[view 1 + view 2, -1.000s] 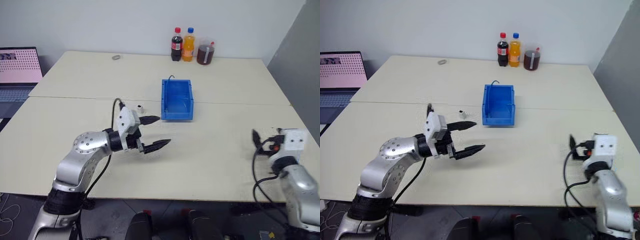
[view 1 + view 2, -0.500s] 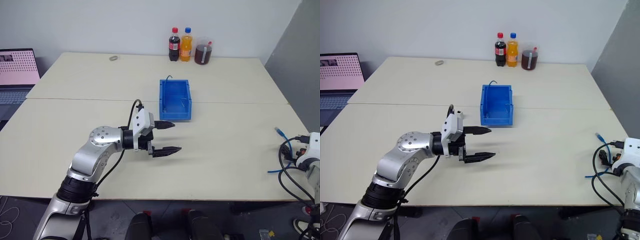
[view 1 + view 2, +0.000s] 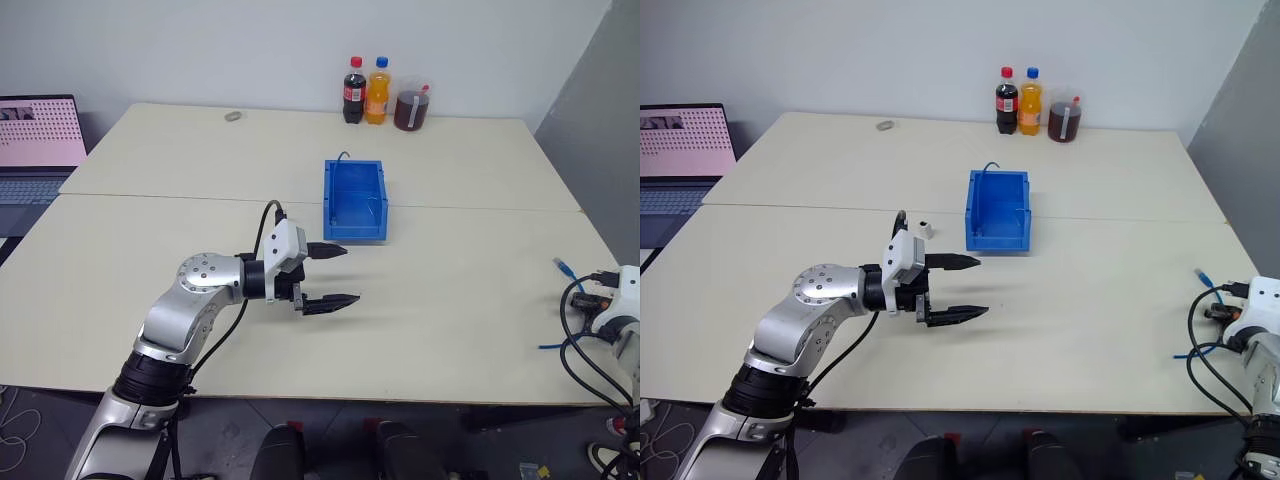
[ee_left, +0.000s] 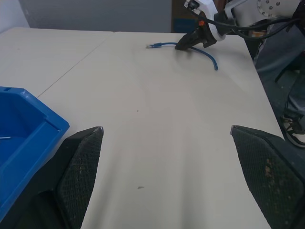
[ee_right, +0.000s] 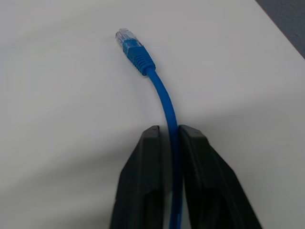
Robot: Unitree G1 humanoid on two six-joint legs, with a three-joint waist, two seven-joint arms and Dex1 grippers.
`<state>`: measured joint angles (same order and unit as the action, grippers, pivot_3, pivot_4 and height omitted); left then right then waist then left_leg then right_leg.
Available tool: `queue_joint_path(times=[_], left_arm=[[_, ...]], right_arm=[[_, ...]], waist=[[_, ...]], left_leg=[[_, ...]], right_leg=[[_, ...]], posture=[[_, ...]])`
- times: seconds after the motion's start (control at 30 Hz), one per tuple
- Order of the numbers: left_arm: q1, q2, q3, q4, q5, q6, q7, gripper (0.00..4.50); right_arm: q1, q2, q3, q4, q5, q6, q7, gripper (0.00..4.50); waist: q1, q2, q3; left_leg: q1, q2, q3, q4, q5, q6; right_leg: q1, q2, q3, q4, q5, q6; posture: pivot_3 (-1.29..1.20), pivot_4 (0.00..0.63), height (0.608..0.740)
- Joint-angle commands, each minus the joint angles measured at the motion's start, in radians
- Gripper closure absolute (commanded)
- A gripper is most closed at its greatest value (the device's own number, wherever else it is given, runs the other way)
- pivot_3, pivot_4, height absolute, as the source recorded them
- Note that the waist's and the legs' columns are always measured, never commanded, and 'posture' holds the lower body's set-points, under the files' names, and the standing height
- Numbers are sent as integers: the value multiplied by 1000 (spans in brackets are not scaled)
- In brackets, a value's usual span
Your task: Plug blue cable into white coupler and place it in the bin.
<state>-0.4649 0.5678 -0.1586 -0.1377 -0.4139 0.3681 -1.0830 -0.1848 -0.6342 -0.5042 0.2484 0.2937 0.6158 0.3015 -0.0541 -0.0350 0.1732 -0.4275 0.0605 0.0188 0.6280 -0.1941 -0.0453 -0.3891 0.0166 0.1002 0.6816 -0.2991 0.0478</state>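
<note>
The blue cable (image 5: 162, 95) lies on the table near its right edge, its clear plug (image 5: 125, 37) pointing away from me. My right gripper (image 5: 167, 130) is shut on the cable a short way behind the plug; the left wrist view shows this gripper (image 4: 183, 46) low on the table. My left gripper (image 3: 350, 273) hovers open and empty over the middle of the table, in front of the bin (image 3: 352, 228). Just left of the bin, the white coupler (image 3: 925, 229) stands behind my left wrist.
Two bottles (image 3: 354, 90) and a jar of dark liquid (image 3: 410, 107) stand at the far edge. A laptop (image 3: 35, 140) sits at the far left, and a small grey object (image 3: 232, 115) lies on the far table. The right table edge is close to my right gripper.
My right gripper swung right and down to the cable and went from open to shut on it. The left gripper drifted slightly right and stayed open.
</note>
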Motion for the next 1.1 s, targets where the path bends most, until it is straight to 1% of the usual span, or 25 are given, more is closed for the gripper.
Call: queue_joint_path(times=[0.03, 0.17, 0.27, 0.37, 0.43, 0.5, 0.57, 0.63, 0.73, 0.8, 0.83, 0.93, 1.1], left_arm=[[-2, 6, 25, 12, -1, -13, -5, 0], [40, 53, 40, 28, 4, -7, -21, 0], [113, 117, 82, 54, 7, -1, -27, 0], [201, 179, 132, 96, 24, -25, -26, 0], [250, 202, 181, 116, 14, -24, -11, 0], [287, 210, 241, 125, -17, 6, 8, 0], [316, 214, 292, 128, -41, 33, 20, 0], [353, 218, 346, 122, -69, 65, 30, 0], [403, 224, 401, 102, -94, 98, 40, 0], [429, 229, 421, 85, -99, 109, 43, 0], [444, 231, 435, 77, -106, 118, 46, 0], [480, 237, 462, 61, -106, 124, 57, 0], [490, 235, 465, 43, -109, 137, 67, 0]], right_arm=[[-31, -74, 13, 19, 5, -33, 84, 4486], [-29, -171, 112, -9, -9, -97, 278, 4486], [-26, -237, 214, -131, 8, -142, 452, 4486], [-36, -265, 330, -282, 22, -182, 595, 4486], [-74, -251, 435, -361, -14, -232, 645, 4486], [-147, -198, 556, -387, -88, -317, 658, 4486], [-226, -123, 661, -371, -156, -390, 654, 4486], [-321, -9, 765, -313, -213, -440, 637, 4486], [-422, 122, 866, -199, -285, -520, 624, 4486], [-467, 179, 905, -122, -320, -569, 622, 4486], [-488, 208, 922, -76, -336, -594, 618, 4486], [-539, 281, 961, 43, -380, -654, 603, 4486], [-566, 341, 979, 148, -427, -699, 583, 4486]], waist=[[-1, 0, 0], [-6, 4, 1], [-13, 5, 1], [-23, 6, 1], [-25, 6, 2], [-25, 5, 2], [-27, 4, 3], [-27, 4, 3], [-26, 4, 3], [-21, 4, 3], [-15, 3, 3], [1, 3, 3], [7, 3, 3]], left_leg=[[0, 0, 0, 0, 0, 0], [0, 0, 0, 0, 0, 0], [1, 1, 0, -1, 0, 0], [2, 2, 0, -2, 0, 0], [2, 3, -2, -2, 0, 0], [2, 2, -3, -2, 0, 0], [2, 3, -2, -1, 0, 0], [2, 2, -2, -1, 0, 0], [1, 2, -3, -1, 0, 0], [1, 2, -3, -1, 0, 0], [0, 2, -3, -2, 0, 0], [0, 2, -4, -2, -1, -1], [0, 2, -4, -1, -1, -1]], right_leg=[[0, 0, 0, 0, 0, 0], [0, 0, 0, 0, 0, 0], [0, 1, 0, 0, 0, -1], [0, 2, 0, 1, -1, -1], [0, 2, -2, 1, -1, -2], [0, 1, -3, 1, -1, -2], [0, 0, -2, 1, -1, -2], [0, 0, -3, 1, -1, -2], [-1, 0, -4, 1, -1, -2], [-1, 0, -4, 1, -1, -3], [-1, 0, -5, 1, 1, -7], [-1, -1, -6, 1, 1, -9], [-1, -1, -7, 1, 1, -9]], posture=[[0, 150, 740], [0, 150, 740], [0, 150, 740], [0, 150, 740], [0, 150, 740], [0, 150, 740], [0, 150, 740], [0, 150, 740], [0, 150, 740], [0, 150, 740], [0, 150, 740], [0, 150, 740], [0, 150, 740]])
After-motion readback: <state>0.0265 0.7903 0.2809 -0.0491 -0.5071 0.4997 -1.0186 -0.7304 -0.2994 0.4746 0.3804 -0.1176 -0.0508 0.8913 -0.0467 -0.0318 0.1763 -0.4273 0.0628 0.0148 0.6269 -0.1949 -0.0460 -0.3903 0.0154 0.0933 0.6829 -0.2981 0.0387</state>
